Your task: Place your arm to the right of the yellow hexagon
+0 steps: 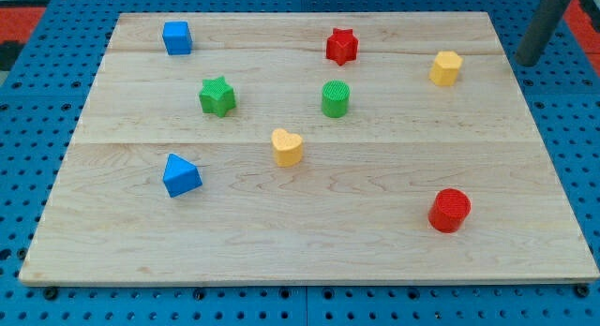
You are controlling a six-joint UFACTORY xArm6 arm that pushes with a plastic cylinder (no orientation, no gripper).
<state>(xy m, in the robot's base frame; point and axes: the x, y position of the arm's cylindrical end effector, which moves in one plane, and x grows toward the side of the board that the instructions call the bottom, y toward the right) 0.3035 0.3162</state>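
Yellow hexagon (446, 68) sits near board's top-right corner, upright, apart from other blocks. My tip (528, 62) is at view's right of it, just off the wooden board (375, 232) edge, over blue pegboard (572, 101); clear gap btwn tip and hexagon, no contact. No jaws on this rig, just a bare rod.

Others: red star (342, 47) top centre, green cylinder (336, 98) below it, green star (217, 96), blue cube (176, 37) top left, yellow heart (287, 147) mid-board, blue triangle (181, 175) lower left, red cylinder (450, 211) lower right.
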